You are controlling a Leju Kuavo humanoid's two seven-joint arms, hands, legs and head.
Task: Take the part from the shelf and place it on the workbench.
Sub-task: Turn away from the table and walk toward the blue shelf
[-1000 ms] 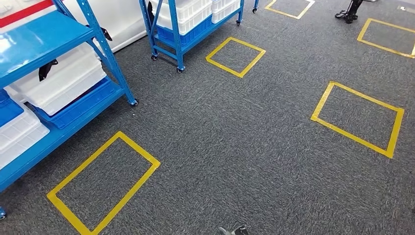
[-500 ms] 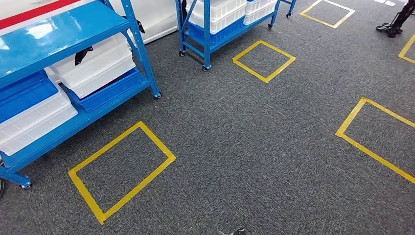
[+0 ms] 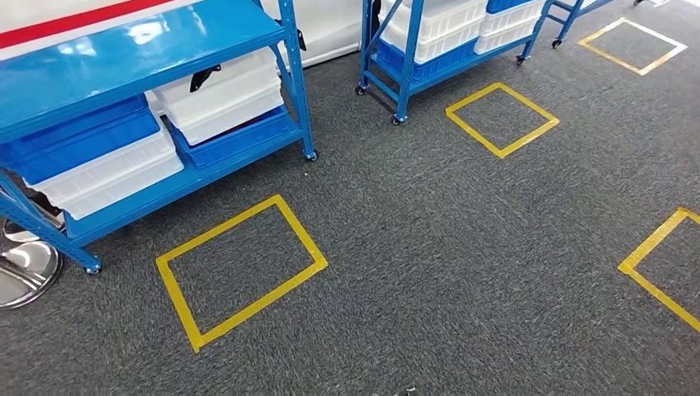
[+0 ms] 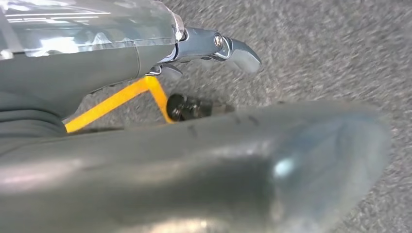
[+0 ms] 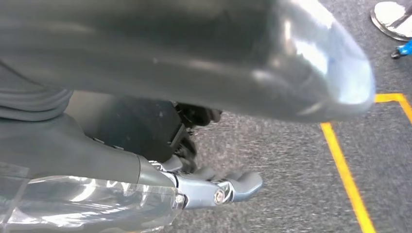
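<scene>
Everything in my head view slides right as I turn, so the blue shelf [image 3: 148,49] with its white bins [image 3: 223,91] now sits big in the upper left, near a yellow floor square [image 3: 239,268]. Both arms hang down; my left hand [image 4: 214,48] and right hand [image 5: 218,189] hold nothing, fingers loose. I cannot pick out the part yet; I think it waits on that shelf.

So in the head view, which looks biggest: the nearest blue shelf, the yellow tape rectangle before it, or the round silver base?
1. Nearest blue metal shelf
2. Yellow tape rectangle before it
3. Round silver base, partly cropped
</scene>
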